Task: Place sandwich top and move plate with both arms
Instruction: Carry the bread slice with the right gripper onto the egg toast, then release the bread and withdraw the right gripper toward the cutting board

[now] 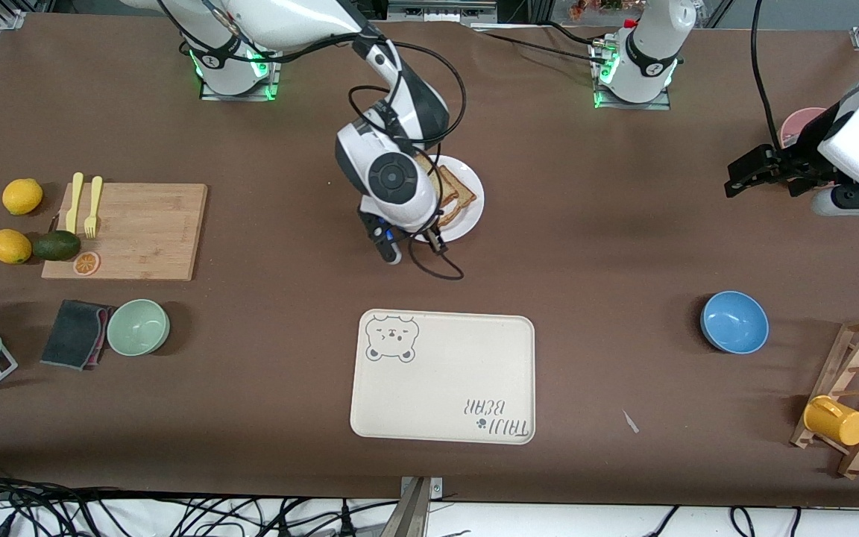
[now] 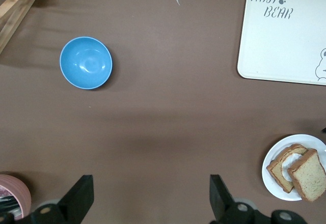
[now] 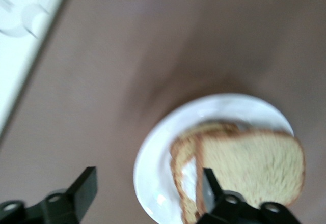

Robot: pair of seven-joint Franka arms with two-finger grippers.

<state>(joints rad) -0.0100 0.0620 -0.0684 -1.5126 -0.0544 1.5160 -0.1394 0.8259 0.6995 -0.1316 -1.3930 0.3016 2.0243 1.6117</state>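
Near the counter's middle, toward the robots' edge, sits the plate (image 1: 465,216), with the tray (image 1: 444,377) nearer the camera edge and a bare strip of counter (image 1: 586,246) between them. At the right arm's end lie a cutting board (image 1: 139,231) with a yellow knife and fork (image 1: 92,205), two lemons (image 1: 21,196), an avocado (image 1: 57,245), a green bowl (image 1: 138,327) and a dark cloth (image 1: 74,333). At the left arm's end stand a blue bowl (image 1: 734,321), a wooden rack (image 1: 858,395) with a yellow cup (image 1: 835,420), and a pink bowl (image 1: 802,123) close to the left arm. Nothing lies between plate and tray; the right arm's wrist hides part of the plate from the front.

Sandwich top (image 2: 307,174): speckled tan slice, darker crust, lying flat on the lower slice (image 2: 284,167) on the plate, skewed so the lower slice and a bit of white egg show at one side.

Right tool (image 1: 408,245): fingers spread, holding nothing, low over the plate's camera-side rim; in its wrist view one finger (image 3: 210,186) overlaps the bread's edge, contact not clear.

Left tool (image 1: 761,175): fingers spread wide, empty, waiting above the counter at the left arm's end, near the pink bowl.
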